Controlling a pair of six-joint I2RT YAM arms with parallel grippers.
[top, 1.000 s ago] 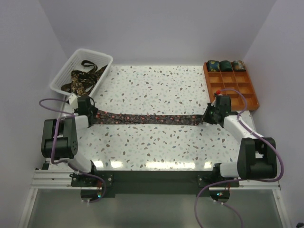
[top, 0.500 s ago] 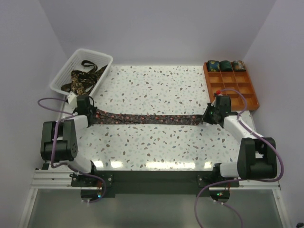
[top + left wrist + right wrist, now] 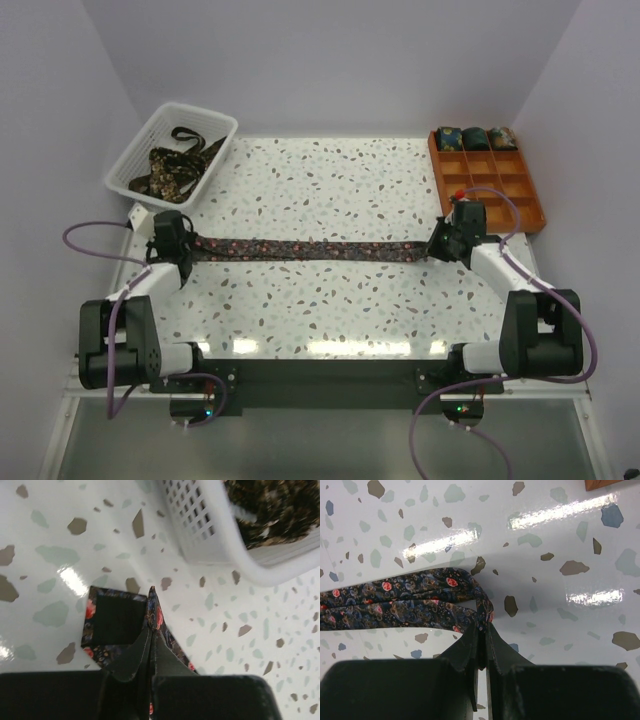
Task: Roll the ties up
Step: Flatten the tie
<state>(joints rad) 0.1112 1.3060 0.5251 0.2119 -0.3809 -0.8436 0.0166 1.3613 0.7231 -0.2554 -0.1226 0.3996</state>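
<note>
**Spanning the table left to right: one tie gripped at both ends**

The overhead view shows the tie (image 3: 310,248) stretched straight across the middle of the table (image 3: 330,180), its long axis running left-right. The left gripper (image 3: 180,245) holds its left end and the right gripper (image 3: 440,248) its right end.

Only this view shows three rolled ties (image 3: 475,137) in the far row of the orange tray (image 3: 437,165); loose ties (image 3: 170,170) are in the white basket (image 3: 130,160).

The left wrist view adds that the fingers (image 3: 132,657) are closed on a raised fold, with a dark plain face turned up beside it. In the right wrist view the fingers (image 3: 465,652) are pinched on bunched fabric.
</note>
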